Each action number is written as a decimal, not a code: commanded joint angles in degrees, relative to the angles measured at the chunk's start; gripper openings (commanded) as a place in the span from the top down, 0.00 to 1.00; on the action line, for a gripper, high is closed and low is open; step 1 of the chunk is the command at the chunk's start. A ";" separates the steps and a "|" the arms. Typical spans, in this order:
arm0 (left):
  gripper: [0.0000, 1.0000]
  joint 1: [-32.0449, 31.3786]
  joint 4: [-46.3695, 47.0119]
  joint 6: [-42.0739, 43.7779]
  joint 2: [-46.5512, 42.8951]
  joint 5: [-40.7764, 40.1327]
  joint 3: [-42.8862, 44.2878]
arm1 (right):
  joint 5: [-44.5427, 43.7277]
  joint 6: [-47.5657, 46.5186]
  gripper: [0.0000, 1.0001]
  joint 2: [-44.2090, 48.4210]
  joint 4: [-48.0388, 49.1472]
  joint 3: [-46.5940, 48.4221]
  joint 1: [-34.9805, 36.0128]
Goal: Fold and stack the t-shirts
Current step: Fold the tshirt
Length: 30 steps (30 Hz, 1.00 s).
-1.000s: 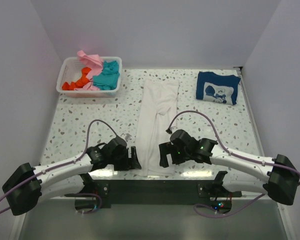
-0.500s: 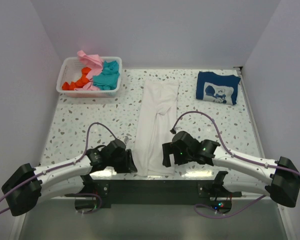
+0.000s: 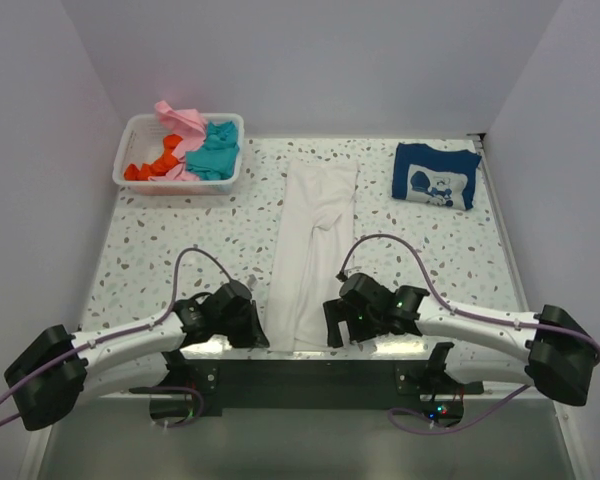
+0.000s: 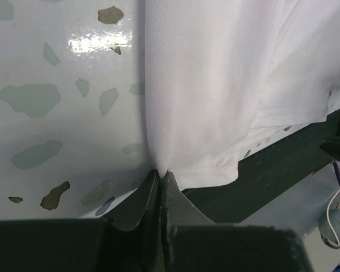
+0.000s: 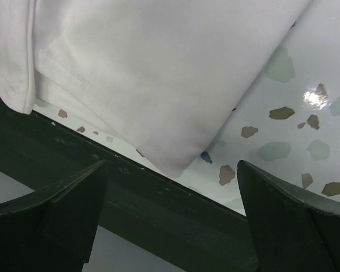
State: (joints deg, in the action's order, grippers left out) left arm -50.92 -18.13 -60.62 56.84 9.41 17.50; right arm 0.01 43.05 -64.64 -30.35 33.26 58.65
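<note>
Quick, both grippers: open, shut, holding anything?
Left gripper: shut on the white t-shirt at its near edge.
Right gripper: open, holding nothing, poised at the shirt's near corner.

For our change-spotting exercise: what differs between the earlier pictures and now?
The left gripper drew back toward the near edge and closed on the white shirt's near left corner. The right gripper also eased nearer, open throughout. White shirt, navy shirt and basket stayed put.
</note>
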 commanded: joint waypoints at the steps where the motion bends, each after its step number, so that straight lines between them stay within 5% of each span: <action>1: 0.97 -0.41 -2.88 -0.81 0.38 -0.45 -2.91 | 0.17 4.40 0.01 -0.31 1.78 -0.91 2.78; 11: 1.00 -0.50 -3.75 -1.17 0.03 -0.53 -2.64 | -16.00 19.00 0.29 -1.10 -5.15 0.40 11.04; 21: 1.00 -0.50 -3.84 -1.61 -0.32 -0.71 -2.91 | -17.15 20.24 0.37 -4.35 -0.95 1.46 11.66; 30: 1.00 -0.50 -2.35 -2.05 -0.15 0.08 -3.79 | -14.52 19.79 0.58 -5.41 0.11 0.94 11.66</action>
State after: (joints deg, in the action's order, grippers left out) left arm -50.94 -16.88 -62.87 55.86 10.28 16.16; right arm -13.85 61.76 -69.84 -31.79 33.19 70.08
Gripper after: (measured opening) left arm 0.062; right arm 0.436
